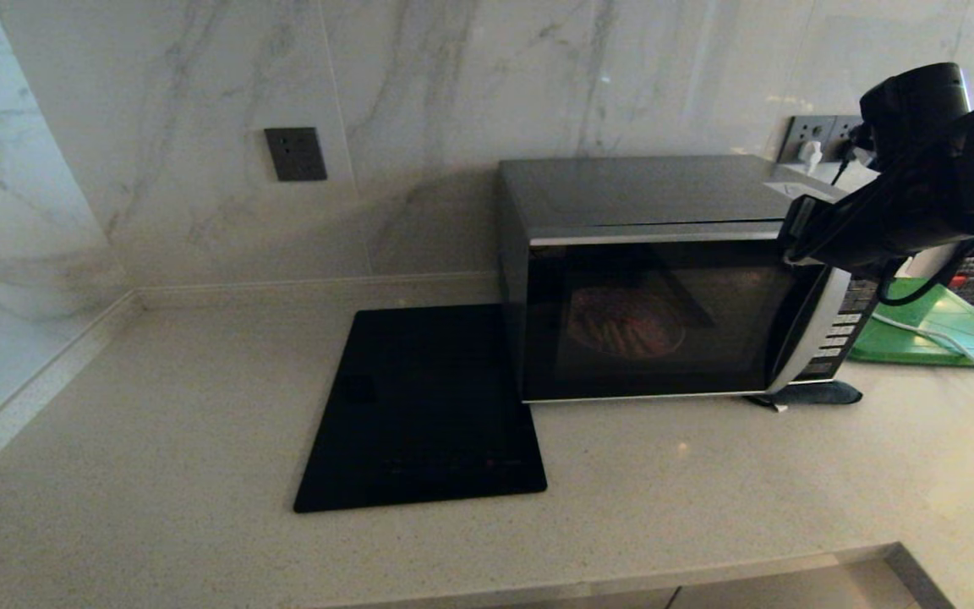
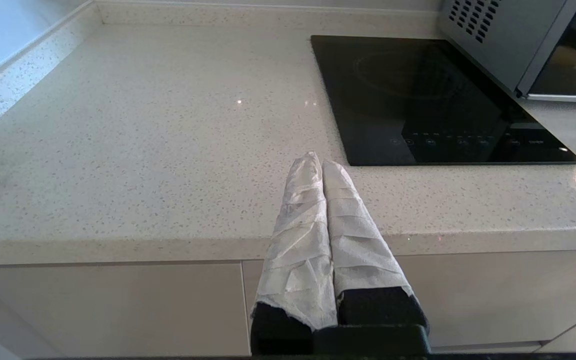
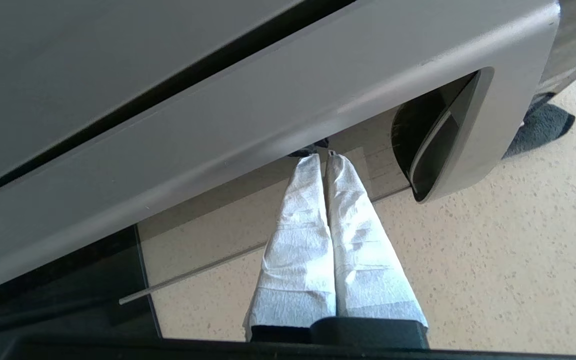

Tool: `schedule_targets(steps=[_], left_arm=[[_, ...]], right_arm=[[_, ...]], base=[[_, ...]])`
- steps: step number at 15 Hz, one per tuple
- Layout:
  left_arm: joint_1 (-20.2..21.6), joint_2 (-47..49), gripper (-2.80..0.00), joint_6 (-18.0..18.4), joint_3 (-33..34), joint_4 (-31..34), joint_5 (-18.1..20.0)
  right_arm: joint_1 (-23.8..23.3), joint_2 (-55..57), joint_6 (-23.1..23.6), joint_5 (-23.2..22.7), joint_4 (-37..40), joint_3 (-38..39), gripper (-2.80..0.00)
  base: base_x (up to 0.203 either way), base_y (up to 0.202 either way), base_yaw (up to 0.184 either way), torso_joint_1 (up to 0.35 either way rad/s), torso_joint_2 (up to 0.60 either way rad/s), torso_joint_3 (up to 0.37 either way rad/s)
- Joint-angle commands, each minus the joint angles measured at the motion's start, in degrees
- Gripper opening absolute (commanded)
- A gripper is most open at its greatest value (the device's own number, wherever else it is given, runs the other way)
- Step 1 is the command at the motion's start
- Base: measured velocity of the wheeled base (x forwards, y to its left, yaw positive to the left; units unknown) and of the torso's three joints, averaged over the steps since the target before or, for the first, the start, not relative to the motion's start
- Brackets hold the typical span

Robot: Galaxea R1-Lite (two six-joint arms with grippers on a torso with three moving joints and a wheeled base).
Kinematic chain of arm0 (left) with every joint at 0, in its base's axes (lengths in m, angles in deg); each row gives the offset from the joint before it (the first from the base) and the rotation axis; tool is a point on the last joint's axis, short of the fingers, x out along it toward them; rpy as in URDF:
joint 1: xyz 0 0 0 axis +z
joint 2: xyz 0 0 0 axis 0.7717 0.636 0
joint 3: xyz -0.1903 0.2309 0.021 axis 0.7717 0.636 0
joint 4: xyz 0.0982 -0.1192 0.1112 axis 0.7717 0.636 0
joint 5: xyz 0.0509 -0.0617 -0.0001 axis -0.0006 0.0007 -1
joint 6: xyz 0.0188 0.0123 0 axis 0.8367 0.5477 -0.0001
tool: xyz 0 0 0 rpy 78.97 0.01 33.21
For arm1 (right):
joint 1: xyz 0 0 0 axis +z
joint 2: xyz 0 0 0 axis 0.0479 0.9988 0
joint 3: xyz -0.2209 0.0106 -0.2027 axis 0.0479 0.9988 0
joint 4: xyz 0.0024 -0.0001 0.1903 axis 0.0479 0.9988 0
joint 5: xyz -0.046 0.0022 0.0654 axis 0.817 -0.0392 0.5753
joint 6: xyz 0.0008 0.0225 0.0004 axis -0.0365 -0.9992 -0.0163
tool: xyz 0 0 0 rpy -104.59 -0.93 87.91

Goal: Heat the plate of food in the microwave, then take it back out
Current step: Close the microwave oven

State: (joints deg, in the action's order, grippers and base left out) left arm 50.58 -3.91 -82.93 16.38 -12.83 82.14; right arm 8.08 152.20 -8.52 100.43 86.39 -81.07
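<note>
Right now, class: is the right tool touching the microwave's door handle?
Cannot tell. In the right wrist view the shut right tool reaches the microwave handle at its edge, hiding any contact; the head view shows only the arm.

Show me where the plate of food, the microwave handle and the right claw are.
plate of food point(image 1: 626, 324), head view, its middle behind the door glass.
microwave handle point(image 3: 513, 95), right wrist view, its curved end.
right claw point(image 3: 322, 159), right wrist view, between the shut fingertips.

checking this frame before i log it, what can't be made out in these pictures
- Plate of food: head view, only a dim reddish round shape behind the microwave door's dark glass; food unreadable.
- Button panel: head view, top hidden by the right arm; labels too small.
- Right gripper: right wrist view, tips meet the silver handle; contact unclear.
- Green tray: head view, cut off by the edge.
</note>
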Motion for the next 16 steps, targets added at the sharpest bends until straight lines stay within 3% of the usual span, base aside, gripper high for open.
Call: schedule_targets(steps=[1,8,13,16], left_arm=[[0.0,0.0,-2.80,0.0,0.0,0.0,-0.1],[0.0,0.0,-2.80,0.0,0.0,0.0,-0.1],[0.0,0.0,-2.80,0.0,0.0,0.0,0.0],[0.0,0.0,-2.80,0.0,0.0,0.0,0.0]], right_arm=[[-0.1,0.8,-0.2,0.0,-0.1,-0.9,-2.80],[-0.1,0.5,-0.4,-0.1,0.0,-0.6,-2.80],[-0.1,-7.9,0.0,-0.5,0.1,5.7,-2.80],[-0.1,-16.4,2.5,-0.6,0.1,12.2,-2.80]], base=[[0.000,0.000,0.000,0.000,0.00,0.000],[0.000,0.000,0.000,0.000,0.00,0.004],[0.000,0.000,0.000,0.000,0.00,0.000],[0.000,0.000,0.000,0.000,0.00,0.000]])
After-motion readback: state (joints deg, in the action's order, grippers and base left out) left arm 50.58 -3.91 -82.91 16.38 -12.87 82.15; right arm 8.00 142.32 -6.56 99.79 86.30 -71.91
